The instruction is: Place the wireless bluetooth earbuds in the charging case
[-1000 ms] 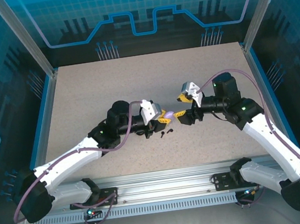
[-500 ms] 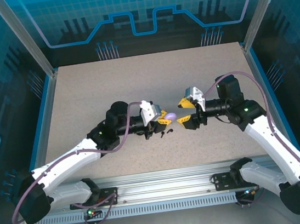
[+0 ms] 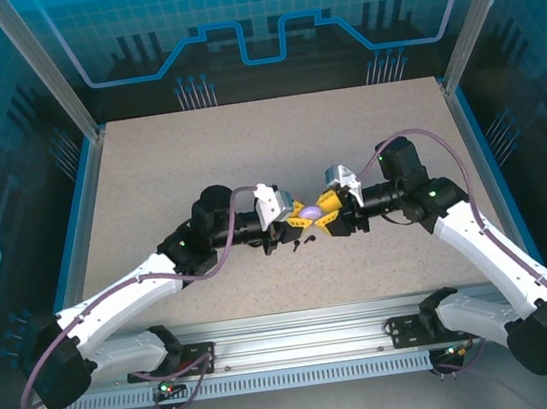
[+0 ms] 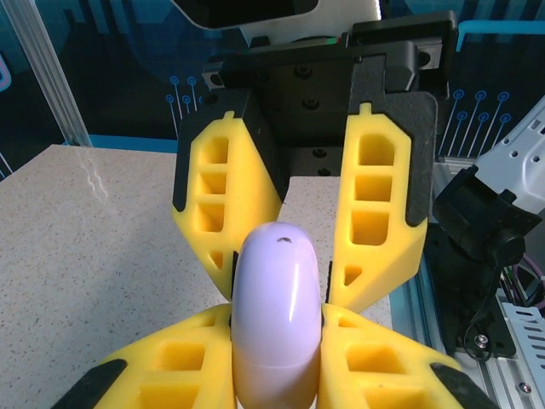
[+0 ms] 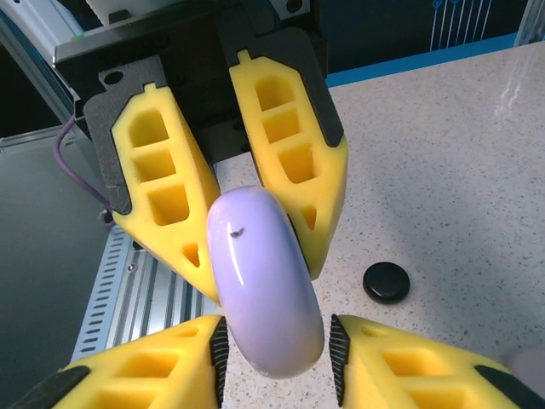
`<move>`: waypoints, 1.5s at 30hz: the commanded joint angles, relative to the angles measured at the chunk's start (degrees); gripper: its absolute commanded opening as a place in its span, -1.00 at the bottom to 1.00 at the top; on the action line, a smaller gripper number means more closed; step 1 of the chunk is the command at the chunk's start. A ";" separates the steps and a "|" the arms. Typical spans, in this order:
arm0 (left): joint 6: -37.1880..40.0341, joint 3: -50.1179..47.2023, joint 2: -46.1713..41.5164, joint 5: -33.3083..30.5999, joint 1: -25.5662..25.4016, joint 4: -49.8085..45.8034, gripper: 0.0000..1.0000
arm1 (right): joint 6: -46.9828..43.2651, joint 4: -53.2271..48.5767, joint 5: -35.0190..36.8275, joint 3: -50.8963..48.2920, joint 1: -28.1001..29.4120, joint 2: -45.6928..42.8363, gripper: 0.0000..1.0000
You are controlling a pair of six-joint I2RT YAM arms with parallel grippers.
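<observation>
A drop is the main risk here, with the speckled beige tabletop (image 3: 148,171) lying beneath the case. The left arm's yellow-fingered gripper (image 4: 277,322) is clamped on one end of the glossy lavender, pebble-shaped charging case (image 5: 264,273). The right arm's matching gripper (image 5: 277,334) stands narrow about the case's opposite end, but I cannot tell whether its pads actually bear on it. The shell is smooth and rounded, so a squeeze off its widest line could squirt it out sideways. Two opposed grips pulling unevenly could also twist it loose.

The case looks shut. No lid gap or earbud well shows, only a tiny dark mark on its shiny face, so I judge it needs opening before anything goes in. On the tabletop just beside and below the case sits a small glossy black rounded piece (image 5: 386,282). It is possibly a black earbud, and it lies untouched outside the case.
</observation>
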 commanded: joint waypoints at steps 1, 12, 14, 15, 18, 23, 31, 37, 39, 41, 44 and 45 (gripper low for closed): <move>-0.16 1.16 -0.73 1.76 -0.39 1.19 -0.62 | -0.45 -0.40 -2.85 1.75 0.90 0.24 -0.39; 0.34 0.40 -0.81 1.26 -0.39 0.80 -0.18 | -1.07 -1.81 -3.65 2.34 0.15 -2.25 -0.75; 0.16 0.30 -0.82 1.37 -0.35 0.80 -0.13 | -1.00 -1.77 -3.72 2.52 0.09 -2.48 -0.75; 0.06 0.22 -0.76 1.50 -0.33 0.76 -0.11 | -0.98 -1.72 -3.68 2.56 0.04 -2.48 -0.75; -0.15 0.30 -0.69 1.65 -0.35 0.80 -0.11 | -0.81 -1.56 -3.45 2.57 -0.01 -2.14 -0.74; -0.08 0.53 -0.64 1.75 -0.41 0.30 -0.38 | -0.72 -1.72 -2.87 2.67 0.04 -1.17 -0.68; 0.93 1.04 -0.86 0.97 -0.34 -1.64 -1.00 | -1.37 -4.36 -0.31 2.60 -1.53 -2.27 -0.48; 1.89 -0.23 -0.02 -1.55 -0.36 -0.44 -1.00 | 1.28 -3.77 3.78 1.57 -2.20 -3.26 -0.38; 1.56 -0.07 0.54 -1.27 -0.32 -0.41 -1.00 | 1.44 -3.74 4.51 1.42 -2.46 -3.70 -0.37; 1.46 0.29 0.92 -0.99 -0.34 -0.77 -1.00 | 1.59 -3.88 4.87 1.35 -2.81 -4.25 -0.37; 1.89 0.64 1.33 -1.38 -0.33 -1.51 -1.00 | 2.93 -3.35 6.19 1.15 -3.26 -4.89 -0.31; 2.00 0.73 1.40 -1.55 -0.38 -1.85 -1.00 | 3.82 -2.95 7.22 1.09 -3.33 -5.02 -0.28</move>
